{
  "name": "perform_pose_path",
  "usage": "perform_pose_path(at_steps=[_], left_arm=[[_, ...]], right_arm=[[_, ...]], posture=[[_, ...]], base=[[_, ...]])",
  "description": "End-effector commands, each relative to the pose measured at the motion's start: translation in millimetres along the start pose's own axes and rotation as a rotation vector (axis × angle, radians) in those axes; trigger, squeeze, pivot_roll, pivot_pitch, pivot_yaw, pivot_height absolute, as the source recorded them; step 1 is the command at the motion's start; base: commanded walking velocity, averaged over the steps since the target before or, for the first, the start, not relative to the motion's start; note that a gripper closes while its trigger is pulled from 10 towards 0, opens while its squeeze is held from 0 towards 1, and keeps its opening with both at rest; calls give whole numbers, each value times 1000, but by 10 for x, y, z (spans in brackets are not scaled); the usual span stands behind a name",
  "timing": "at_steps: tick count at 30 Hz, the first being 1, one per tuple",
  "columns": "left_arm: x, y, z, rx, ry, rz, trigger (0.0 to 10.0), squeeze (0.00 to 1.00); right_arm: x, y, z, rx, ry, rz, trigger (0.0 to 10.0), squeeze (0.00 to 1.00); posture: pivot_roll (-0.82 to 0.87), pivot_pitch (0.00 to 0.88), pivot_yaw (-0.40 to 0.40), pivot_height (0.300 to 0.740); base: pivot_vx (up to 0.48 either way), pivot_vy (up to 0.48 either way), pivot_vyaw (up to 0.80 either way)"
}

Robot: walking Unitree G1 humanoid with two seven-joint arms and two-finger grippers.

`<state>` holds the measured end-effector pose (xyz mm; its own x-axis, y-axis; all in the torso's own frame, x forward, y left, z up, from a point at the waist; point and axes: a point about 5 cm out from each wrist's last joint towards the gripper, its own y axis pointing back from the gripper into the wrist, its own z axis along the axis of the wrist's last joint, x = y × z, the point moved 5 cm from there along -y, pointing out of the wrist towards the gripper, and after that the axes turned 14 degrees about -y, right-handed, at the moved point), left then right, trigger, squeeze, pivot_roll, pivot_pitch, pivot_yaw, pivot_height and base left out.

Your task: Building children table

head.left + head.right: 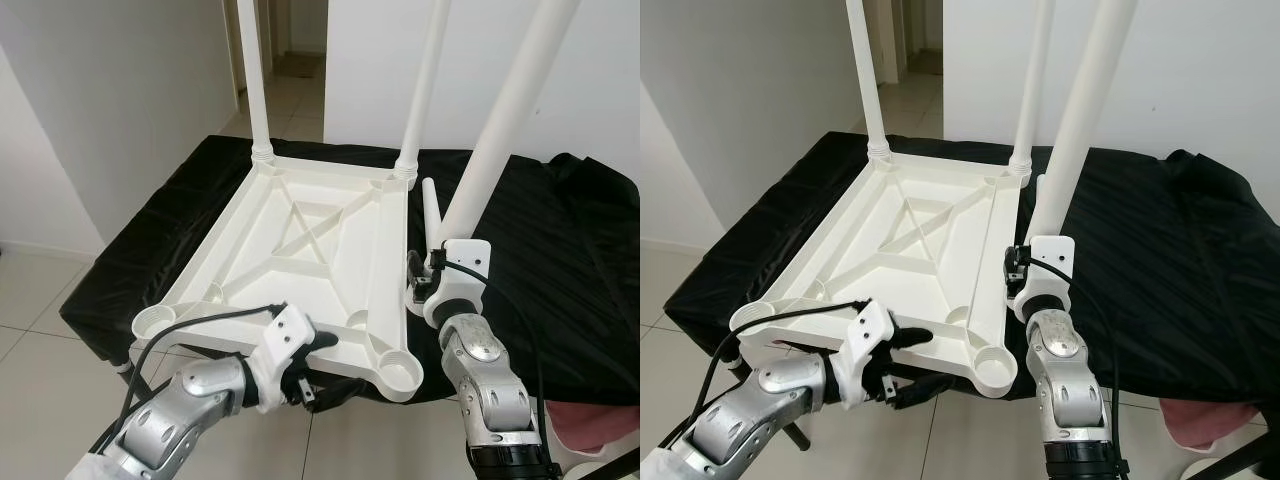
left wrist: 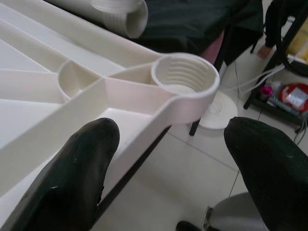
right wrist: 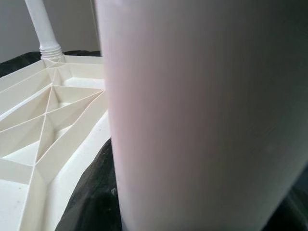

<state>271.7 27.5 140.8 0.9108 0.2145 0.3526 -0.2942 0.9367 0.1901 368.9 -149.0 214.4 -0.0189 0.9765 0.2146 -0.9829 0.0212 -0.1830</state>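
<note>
Black-draped worktop (image 1: 560,250), tiled floor. Tabletop (image 1: 300,250) upside down, 2 legs in. My right gripper (image 1: 432,272) jaws closed on third leg (image 1: 500,130); left gripper (image 2: 168,159) jaws spread, empty, near free socket (image 1: 398,372). Risk: tilted leg cross-threads, tabletop slides off edge.

Looks like a home, not a lab: plain white painted walls (image 1: 120,90), glossy cream floor tiles (image 1: 40,300), open doorway to a tiled hallway (image 1: 300,70) far beyond the left gripper (image 1: 315,375). Work surface is a table draped in loose black cloth (image 1: 560,260). Household clutter on floor past the fingers (image 2: 72,187).
</note>
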Motion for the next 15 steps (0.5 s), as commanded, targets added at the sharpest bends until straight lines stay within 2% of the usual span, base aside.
perform_pose_path(at_steps=[1,4,7,13,14,15], left_arm=[[-29,-24,-127,61,-41,-32,10000,0],[-5,-31,-162,81,-49,-18,10000,0],[275,-67,-331,170,-77,114,10000,0],[454,-93,-362,198,-77,181,10000,0],[502,-106,-360,203,-93,197,10000,0],[631,-142,-348,212,-133,242,10000,0]], right_arm=[[41,-20,8,-8,0,14,10000,0],[42,-21,9,-9,-1,14,10000,0],[43,-18,13,-13,-4,11,10000,0],[41,-18,17,-18,-7,6,10000,0],[41,-19,16,-19,-7,5,10000,0],[48,-22,15,-20,-10,4,10000,0]], posture=[[-8,76,25,740],[-8,76,25,740],[-16,68,30,740],[-19,65,33,740],[-21,64,34,740],[-20,65,33,740]], base=[[0,0,0],[0,0,0],[0,0,0],[0,0,0],[0,0,0],[0,0,0]])
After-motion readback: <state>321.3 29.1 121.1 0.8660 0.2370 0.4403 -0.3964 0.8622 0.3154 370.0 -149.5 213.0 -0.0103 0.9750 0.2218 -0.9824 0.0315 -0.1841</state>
